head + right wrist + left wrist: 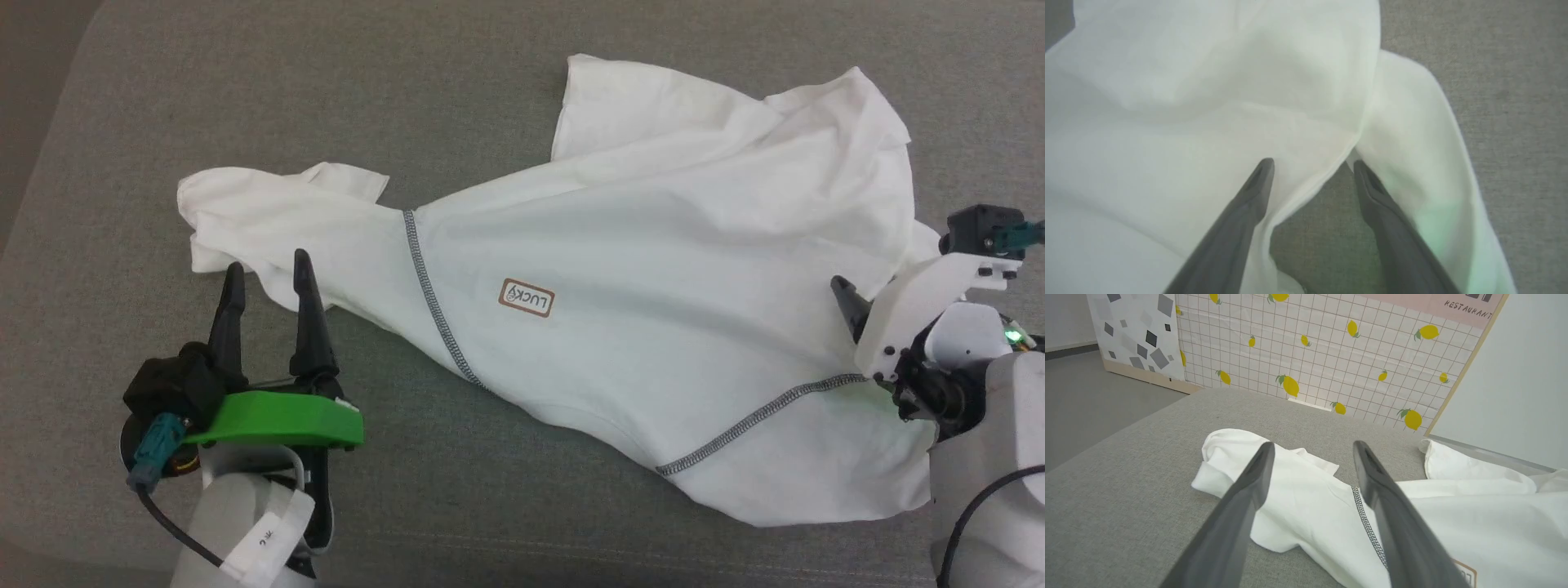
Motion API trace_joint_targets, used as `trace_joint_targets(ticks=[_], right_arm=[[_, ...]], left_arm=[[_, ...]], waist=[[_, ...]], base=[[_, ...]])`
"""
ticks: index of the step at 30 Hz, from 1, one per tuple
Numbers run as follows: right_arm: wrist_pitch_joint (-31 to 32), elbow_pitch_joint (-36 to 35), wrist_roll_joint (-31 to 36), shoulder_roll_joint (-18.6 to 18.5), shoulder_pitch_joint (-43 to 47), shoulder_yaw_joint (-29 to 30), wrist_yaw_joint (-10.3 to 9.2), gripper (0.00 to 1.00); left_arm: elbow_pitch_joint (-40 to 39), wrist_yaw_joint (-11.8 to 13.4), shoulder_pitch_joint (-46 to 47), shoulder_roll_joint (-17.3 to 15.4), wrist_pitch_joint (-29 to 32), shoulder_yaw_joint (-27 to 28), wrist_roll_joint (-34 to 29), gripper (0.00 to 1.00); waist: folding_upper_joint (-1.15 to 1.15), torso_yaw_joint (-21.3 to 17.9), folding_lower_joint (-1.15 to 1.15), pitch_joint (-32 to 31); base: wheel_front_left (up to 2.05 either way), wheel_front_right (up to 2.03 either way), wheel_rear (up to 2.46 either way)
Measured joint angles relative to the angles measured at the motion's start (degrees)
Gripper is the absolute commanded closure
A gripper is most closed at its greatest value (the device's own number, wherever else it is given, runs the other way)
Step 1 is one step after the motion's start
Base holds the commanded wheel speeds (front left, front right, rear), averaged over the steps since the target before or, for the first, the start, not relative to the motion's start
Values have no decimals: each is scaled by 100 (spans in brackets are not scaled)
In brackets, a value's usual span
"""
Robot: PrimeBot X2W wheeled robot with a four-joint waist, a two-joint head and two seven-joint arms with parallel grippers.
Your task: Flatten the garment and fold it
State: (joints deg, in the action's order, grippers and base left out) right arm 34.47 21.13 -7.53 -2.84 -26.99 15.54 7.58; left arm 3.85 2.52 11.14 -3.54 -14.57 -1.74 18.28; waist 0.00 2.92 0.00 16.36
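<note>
Grey woven upholstery spreads across the whole work area, and the left wrist view shows a lemon-printed grid wall behind its far edge. On this surface the garment lies in a loose diagonal heap, from a bunched sleeve at the left to a wide, rumpled body at the right. Its logo patch faces up near the middle, and two zigzag seams cross the cloth. One corner is flipped over at the top and the folds pile up at the right edge, so nothing is flat yet.

The left gripper stands with its jaws spread apart, tips just at the near edge of the sleeve, holding nothing. The right gripper is also spread wide. In its wrist view one finger lies over the cloth and the other beside a curled flap, with a fabric edge and a wedge of bare upholstery between them. Whether its tips touch the cloth I cannot tell.

My reading is that the flattening step is in hand, at the point of taking hold, and no folding has begun. The next move calls for the right claw to close on a single layer at the body edge, while the left stays open and off the sleeve. Then the right one alone should shift the fabric. Thin cloth like this could slip out, or two layers could be pinched together
</note>
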Motion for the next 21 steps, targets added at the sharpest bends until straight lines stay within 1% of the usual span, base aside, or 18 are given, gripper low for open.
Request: trace_joint_targets(ticks=[2,3,4,5,6,10,13,16,21], right_arm=[[92,159,210,1,-204,156,0,0],[103,214,264,0,-282,215,0,9],[107,279,311,-1,-376,269,0,58],[76,305,404,-3,-454,288,0,94],[42,324,464,-2,-517,296,0,100],[-308,357,714,-47,-875,268,0,100],[-686,391,904,-237,-1296,167,0,100],[-1139,510,1106,-434,-1857,-62,0,100],[-1767,900,1246,-603,-2731,-414,0,100]], left_arm=[[-5,-2,53,11,-14,-9,-23,0],[-5,-2,76,15,-15,-15,-24,0],[-8,-2,105,22,-15,-18,-24,0],[-8,-2,125,25,-15,-20,-24,0],[-7,-3,135,29,-15,-23,-24,0],[-3,-3,164,36,-15,-43,-23,0],[-3,-18,230,41,-15,-97,-13,0],[-8,-11,325,47,-15,-188,64,0],[-29,15,489,51,-16,-331,148,0]], waist=[[0,87,0,81],[0,119,0,113],[0,161,0,154],[0,198,0,194],[0,227,0,226],[0,347,0,371],[0,435,0,455],[0,538,0,541],[0,720,0,692]], base=[[0,0,0],[0,0,0],[0,0,0],[0,0,0],[0,0,0],[0,0,0],[0,0,0],[0,0,0],[0,0,0]])
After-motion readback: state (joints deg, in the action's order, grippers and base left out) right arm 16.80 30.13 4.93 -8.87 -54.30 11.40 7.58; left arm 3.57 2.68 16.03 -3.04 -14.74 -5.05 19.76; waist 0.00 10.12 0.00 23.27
